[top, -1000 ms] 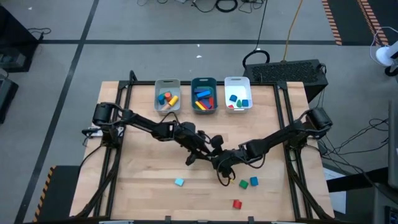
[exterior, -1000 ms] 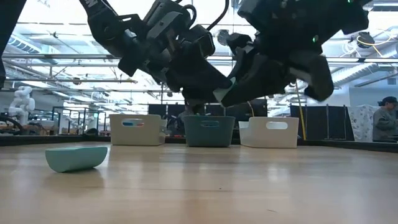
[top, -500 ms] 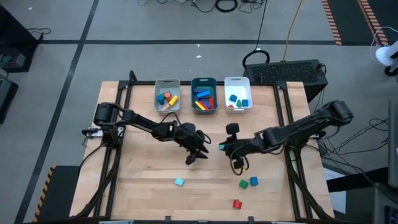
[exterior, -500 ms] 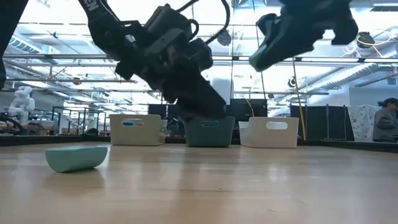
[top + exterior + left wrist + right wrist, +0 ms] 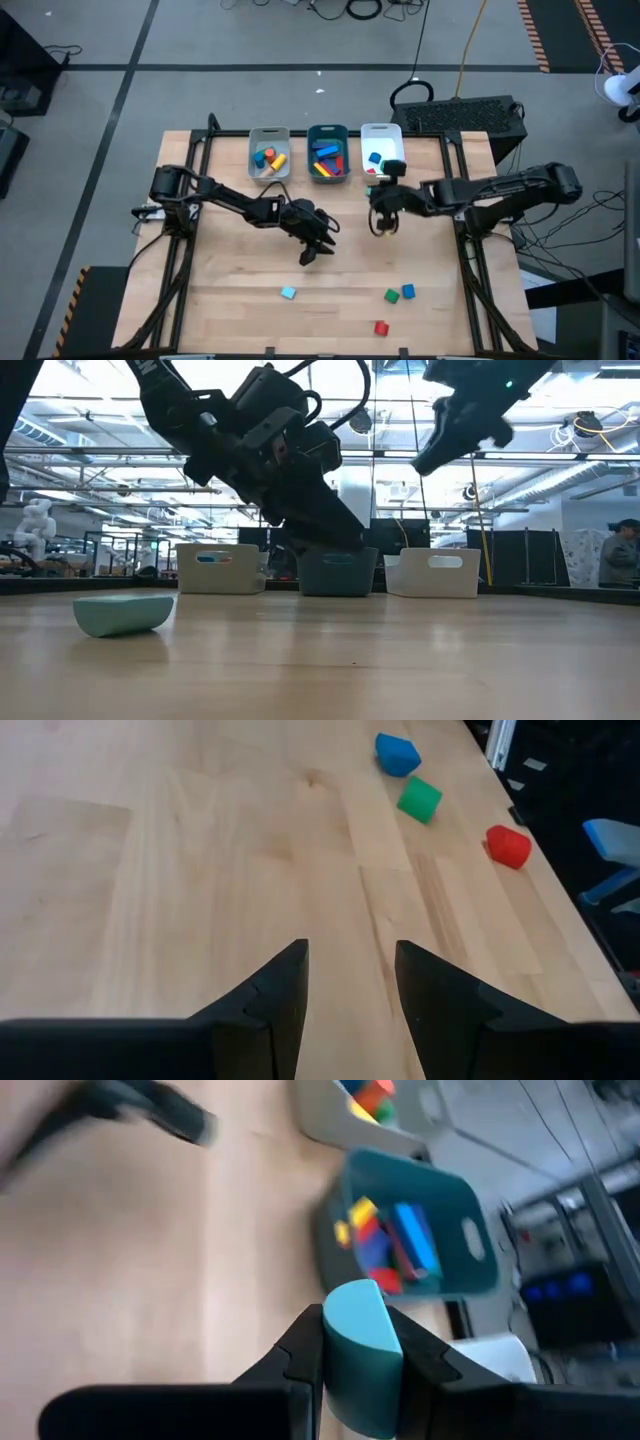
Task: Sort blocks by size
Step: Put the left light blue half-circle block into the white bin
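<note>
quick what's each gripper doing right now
left gripper: open, empty, above the table middle.
right gripper: shut on a cyan block, near the white tray.

Two dark, near-black arms, chunky jointed links, left arm [image 5: 225, 200] and right arm [image 5: 490, 192], each rising from a rounded base joint at the table's 9 and 3 o'clock edges. Black cables looping loose around both wrists. Matte black, wedge-shaped fingers [image 5: 272, 1000] with flat inner faces on the left. Tiny green light glowing on the right arm's housing up top.
</note>
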